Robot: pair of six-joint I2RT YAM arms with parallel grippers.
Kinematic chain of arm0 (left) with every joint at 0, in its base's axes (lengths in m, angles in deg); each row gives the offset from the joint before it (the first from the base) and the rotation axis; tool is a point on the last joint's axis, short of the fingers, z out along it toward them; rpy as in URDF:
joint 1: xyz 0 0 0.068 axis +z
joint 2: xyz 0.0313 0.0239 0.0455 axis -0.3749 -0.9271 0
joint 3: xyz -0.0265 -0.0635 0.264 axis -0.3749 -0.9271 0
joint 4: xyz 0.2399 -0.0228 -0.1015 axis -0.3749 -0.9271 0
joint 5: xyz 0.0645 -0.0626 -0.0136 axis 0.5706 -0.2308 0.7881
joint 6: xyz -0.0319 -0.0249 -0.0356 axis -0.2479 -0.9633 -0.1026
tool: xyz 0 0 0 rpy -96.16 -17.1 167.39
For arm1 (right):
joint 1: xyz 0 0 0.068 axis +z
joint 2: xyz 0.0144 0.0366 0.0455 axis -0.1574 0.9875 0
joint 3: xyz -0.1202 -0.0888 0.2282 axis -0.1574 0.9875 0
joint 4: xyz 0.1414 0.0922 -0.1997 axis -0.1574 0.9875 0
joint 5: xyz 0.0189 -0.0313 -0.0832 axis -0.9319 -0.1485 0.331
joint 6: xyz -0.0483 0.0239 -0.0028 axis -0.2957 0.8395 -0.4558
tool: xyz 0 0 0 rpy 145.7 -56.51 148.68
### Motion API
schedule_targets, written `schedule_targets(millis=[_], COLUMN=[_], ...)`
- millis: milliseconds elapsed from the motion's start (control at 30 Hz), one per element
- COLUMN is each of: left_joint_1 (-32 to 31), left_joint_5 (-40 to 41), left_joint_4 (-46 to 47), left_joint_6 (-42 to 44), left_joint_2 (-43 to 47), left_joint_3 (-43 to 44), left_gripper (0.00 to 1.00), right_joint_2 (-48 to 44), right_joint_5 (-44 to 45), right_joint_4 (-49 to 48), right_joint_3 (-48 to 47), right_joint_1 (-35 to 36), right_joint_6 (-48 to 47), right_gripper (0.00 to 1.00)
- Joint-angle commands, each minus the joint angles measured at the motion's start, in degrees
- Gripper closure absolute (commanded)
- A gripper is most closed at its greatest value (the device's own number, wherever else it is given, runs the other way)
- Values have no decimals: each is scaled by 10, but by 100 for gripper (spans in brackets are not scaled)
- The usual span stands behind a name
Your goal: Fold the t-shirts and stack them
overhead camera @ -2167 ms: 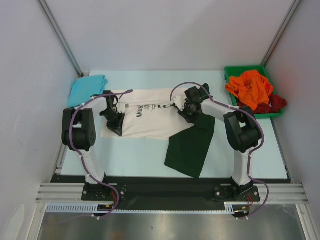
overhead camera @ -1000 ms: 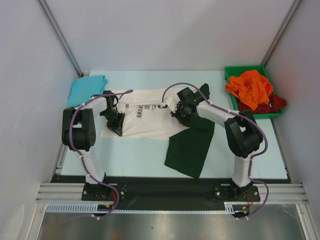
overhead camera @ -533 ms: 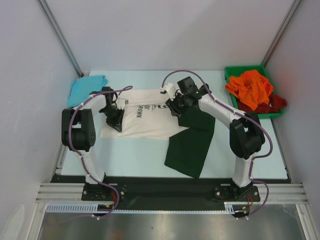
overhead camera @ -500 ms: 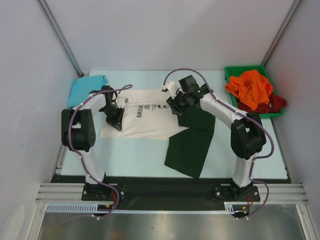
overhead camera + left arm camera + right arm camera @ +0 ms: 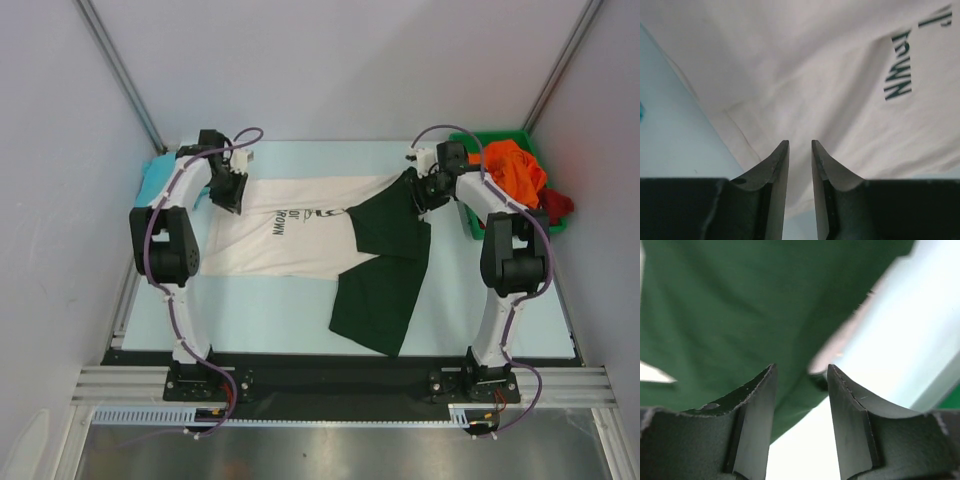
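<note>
1. The cream t-shirt lies partly folded at mid-table, with its dark green sleeve on the right.
2. The left gripper is over the shirt's far left corner, fingers slightly apart and empty.
3. The right gripper is over the sleeve's far edge, fingers apart and empty.

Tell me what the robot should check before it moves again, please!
1. Left claw empty: ok, jaws apart over the cream shirt.
2. Right claw empty: ok, jaws apart above the far green sleeve.
3. Sleeves folded in: not ok, the near green sleeve sticks out toward the arms.
4. Teal shirt folded: cannot tell, the left arm hides most of it.
5. Orange shirt folded: not ok, bunched in the green bin.
</note>
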Motion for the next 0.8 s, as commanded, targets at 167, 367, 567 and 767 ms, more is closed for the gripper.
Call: schedule_targets(millis=[167, 367, 567, 767], left_joint_1=[0, -7, -14, -23], left_joint_5=[69, 78, 85, 83], left_joint_4=[-1, 3, 4, 6], left_joint_6=[9, 7, 7, 3], left_joint_2=[-104, -99, -100, -106], left_joint_3=[142, 100, 93, 88], left_gripper=[71, 72, 72, 73], right_joint_2=[99, 132, 132, 132], right_joint_5=[-4, -40, -66, -49], right_joint_4=[0, 14, 25, 22], right_joint_3=[-114, -130, -110, -98], right_joint_1=[-61, -71, -66, -56], right_joint_6=[1, -5, -10, -10], right_gripper=[52, 55, 56, 56])
